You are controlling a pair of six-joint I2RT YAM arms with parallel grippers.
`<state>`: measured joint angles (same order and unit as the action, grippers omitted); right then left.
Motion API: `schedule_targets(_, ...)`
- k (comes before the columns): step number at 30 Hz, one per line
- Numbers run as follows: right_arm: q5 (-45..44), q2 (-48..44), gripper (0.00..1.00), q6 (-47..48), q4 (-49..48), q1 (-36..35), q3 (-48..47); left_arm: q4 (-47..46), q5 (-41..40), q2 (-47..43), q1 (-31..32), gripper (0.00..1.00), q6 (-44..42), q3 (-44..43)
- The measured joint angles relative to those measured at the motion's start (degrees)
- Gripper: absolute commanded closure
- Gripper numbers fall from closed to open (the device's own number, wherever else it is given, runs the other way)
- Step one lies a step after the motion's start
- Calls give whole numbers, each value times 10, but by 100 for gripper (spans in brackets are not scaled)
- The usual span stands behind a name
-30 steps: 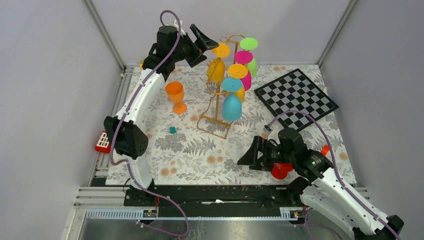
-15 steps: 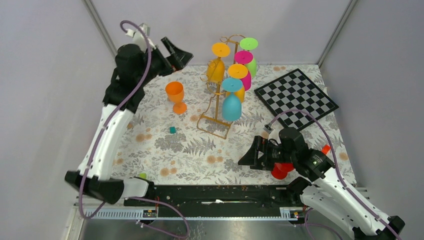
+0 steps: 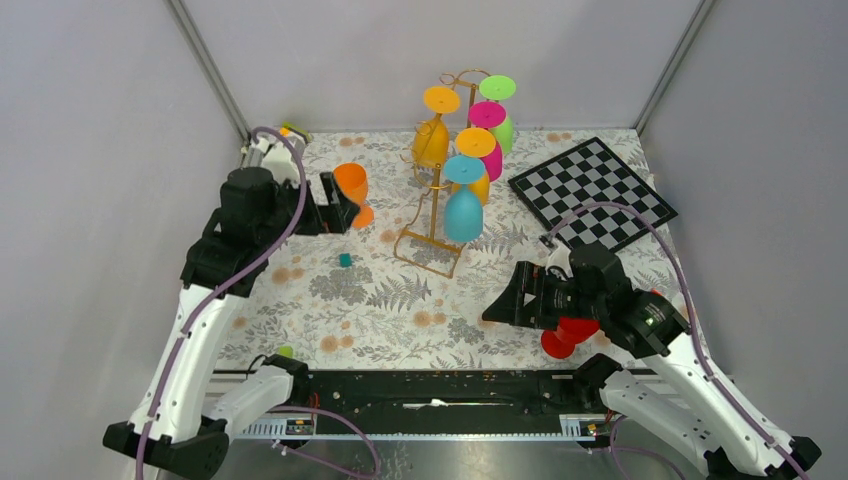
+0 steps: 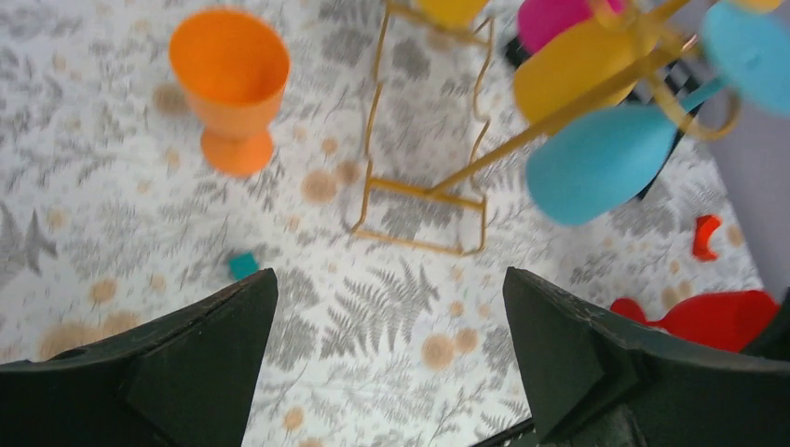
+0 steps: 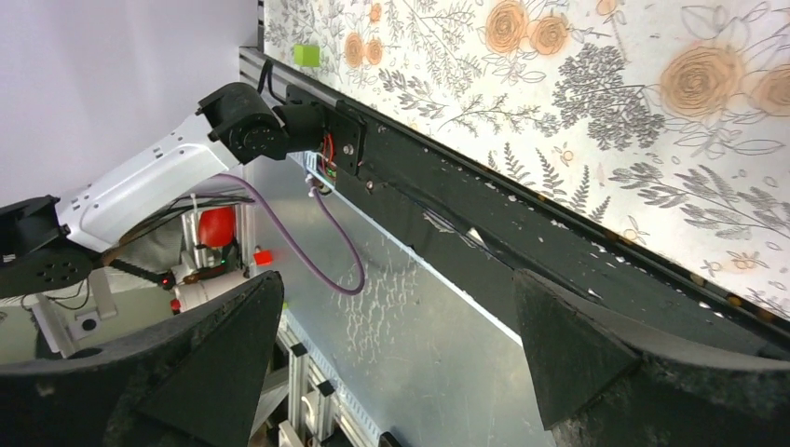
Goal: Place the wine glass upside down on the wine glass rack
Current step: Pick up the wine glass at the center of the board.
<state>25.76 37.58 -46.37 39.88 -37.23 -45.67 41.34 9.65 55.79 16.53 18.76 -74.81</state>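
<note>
The gold wine glass rack (image 3: 432,228) stands at the back middle of the floral mat, with several coloured glasses hanging upside down from its rail. It also shows in the left wrist view as the rack (image 4: 424,191). An orange wine glass (image 3: 350,183) stands upright to its left, seen too as the orange glass (image 4: 231,84). My left gripper (image 3: 338,205) is open just in front of that glass, not touching it; the left gripper (image 4: 388,275) holds nothing. A red wine glass (image 3: 562,337) stands partly under my right arm. My right gripper (image 3: 503,298) is open and empty, as the right gripper (image 5: 396,277) shows.
A checkerboard (image 3: 592,192) lies at the back right. A small teal cube (image 3: 345,260) sits on the mat left of the rack's base. A small green piece (image 3: 285,351) rests at the mat's near left edge. A red piece (image 4: 706,236) lies near the red glass.
My left arm has swung away from the rack's top, down and to the left, ending beside the orange glass. The right arm has shifted slightly to the right. Both grippers stayed open.
</note>
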Motion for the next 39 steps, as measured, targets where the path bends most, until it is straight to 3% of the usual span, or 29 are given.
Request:
schedule_targets(7, -54, 16, 0, 46, 75, 0, -80, 48, 14, -73, 0, 1, -2, 104)
schedule_targets(15, -119, 59, 0, 118, 178, 0, -162, 41, 70, -141, 0, 1, 61, 234)
schedule_targets(28, -189, 76, 3, 162, 288, 0, -223, 40, 38, -230, 0, 1, 94, 250)
schedule_targets(39, -211, 61, 8, 157, 375, 0, -242, 39, 35, -265, 0, 1, 114, 321)
